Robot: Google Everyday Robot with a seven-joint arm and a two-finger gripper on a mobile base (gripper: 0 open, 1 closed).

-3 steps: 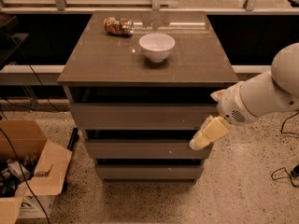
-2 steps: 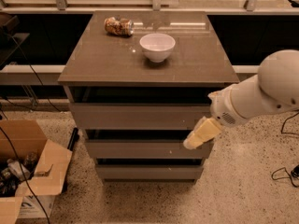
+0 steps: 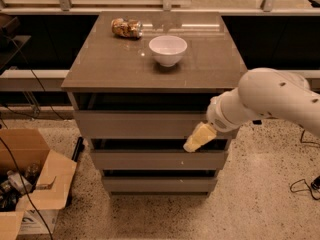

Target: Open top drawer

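Observation:
The grey-taupe cabinet has three flat, handle-less drawer fronts. The top drawer [image 3: 140, 124] is the widest and tallest, just under the tabletop, and its front sits flush with the cabinet. My gripper [image 3: 198, 138] has pale yellowish fingers and hangs from the white arm coming in from the right. It sits in front of the right end of the top drawer, at its lower edge, over the dark gap above the middle drawer [image 3: 157, 160].
A white bowl [image 3: 168, 49] and a small jar [image 3: 126, 27] lie on the cabinet top [image 3: 100, 69]. The bottom drawer [image 3: 157, 184] is below. An open cardboard box [image 3: 30, 184] stands on the floor at left. Cables lie at far right.
My gripper has moved left and slightly down, from beside the cabinet's right edge toward the right end of the top drawer. The drawers have not moved.

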